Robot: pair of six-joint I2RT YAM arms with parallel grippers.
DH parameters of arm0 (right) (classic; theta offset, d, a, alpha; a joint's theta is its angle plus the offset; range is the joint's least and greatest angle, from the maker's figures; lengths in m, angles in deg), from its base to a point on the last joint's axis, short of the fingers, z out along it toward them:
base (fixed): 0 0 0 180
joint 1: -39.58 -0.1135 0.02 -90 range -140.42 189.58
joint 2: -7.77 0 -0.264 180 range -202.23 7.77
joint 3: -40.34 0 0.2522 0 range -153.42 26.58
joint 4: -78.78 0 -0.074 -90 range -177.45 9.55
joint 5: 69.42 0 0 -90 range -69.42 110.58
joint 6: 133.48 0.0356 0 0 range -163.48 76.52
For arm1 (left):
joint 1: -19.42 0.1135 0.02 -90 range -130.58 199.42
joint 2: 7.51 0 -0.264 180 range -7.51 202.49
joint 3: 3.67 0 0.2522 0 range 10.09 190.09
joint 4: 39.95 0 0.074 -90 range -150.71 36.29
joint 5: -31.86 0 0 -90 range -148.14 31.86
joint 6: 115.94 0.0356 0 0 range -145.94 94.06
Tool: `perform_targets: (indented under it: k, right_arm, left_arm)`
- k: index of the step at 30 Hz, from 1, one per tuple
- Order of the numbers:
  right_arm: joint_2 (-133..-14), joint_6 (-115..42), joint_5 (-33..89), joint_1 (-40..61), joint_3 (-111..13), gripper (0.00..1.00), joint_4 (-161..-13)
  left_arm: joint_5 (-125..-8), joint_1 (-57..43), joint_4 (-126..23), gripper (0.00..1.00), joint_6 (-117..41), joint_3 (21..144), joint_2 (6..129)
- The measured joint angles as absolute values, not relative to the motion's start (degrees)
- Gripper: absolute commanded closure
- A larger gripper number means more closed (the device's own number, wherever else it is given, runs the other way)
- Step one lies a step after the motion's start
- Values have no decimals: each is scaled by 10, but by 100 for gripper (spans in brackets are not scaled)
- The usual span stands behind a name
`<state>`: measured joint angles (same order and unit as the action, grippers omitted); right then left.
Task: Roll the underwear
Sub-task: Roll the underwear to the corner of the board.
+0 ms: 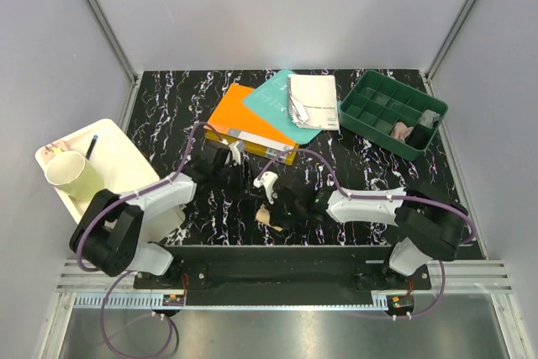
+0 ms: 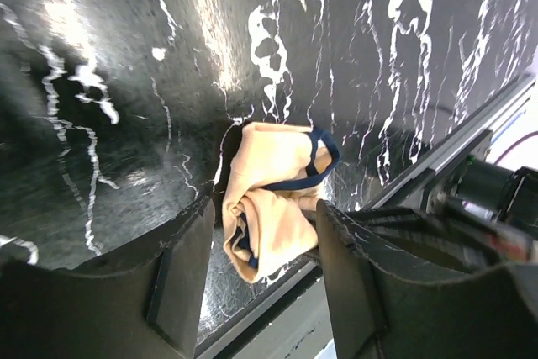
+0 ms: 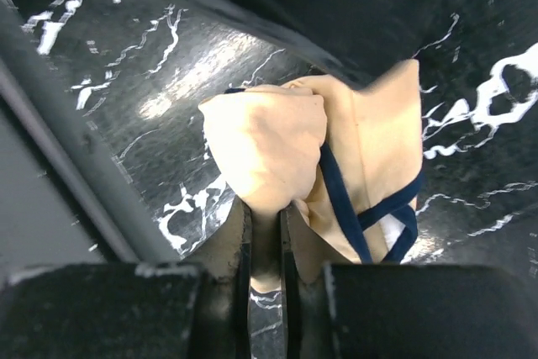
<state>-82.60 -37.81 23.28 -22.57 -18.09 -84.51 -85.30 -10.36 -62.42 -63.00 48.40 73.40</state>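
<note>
— So, where does the beige underwear [image 1: 269,218] lie from each arm?

— It sits bunched at six o'clock on the counter [image 1: 176,102], close to the near edge and midway between the two arms. The right jaws come in from three o'clock and are clamped on a fold of it. In the right wrist view the cloth swells at twelve o'clock above the pinch, and the navy edging [image 3: 340,199] trails toward five.

— And the left jaws?

— They are apart and hold nothing. In the left wrist view the bundle fills the gap between them, reaching toward twelve o'clock. Its long axis runs from seven to one. The fabric lies just beside the finger [image 2: 353,275] at five o'clock. I cannot tell whether they touch.

— Which arm is better placed?

— The right has the hold, so the roll likely turns on it. The left looks placed to close across the bundle's width.
</note>
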Motion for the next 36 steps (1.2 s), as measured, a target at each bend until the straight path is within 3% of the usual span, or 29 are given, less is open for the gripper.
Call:
perform_targets:
  k: [15,29,32,36]
  right_arm:
    - [-902,-300,594,-59,-189,96,-864]
    - [-1018,-234,770,14,-230,99,-869]
    - [-1030,-229,788,22,-232,99,-870]
    - [-1041,-226,804,27,-235,95,-872]
  left_arm:
    - [-844,-103,-603,48,-618,396,631]
    - [-878,-159,-444,49,-619,324,643]
    - [-881,-161,-422,53,-619,321,664]
    - [-884,-164,-399,71,-620,321,693]
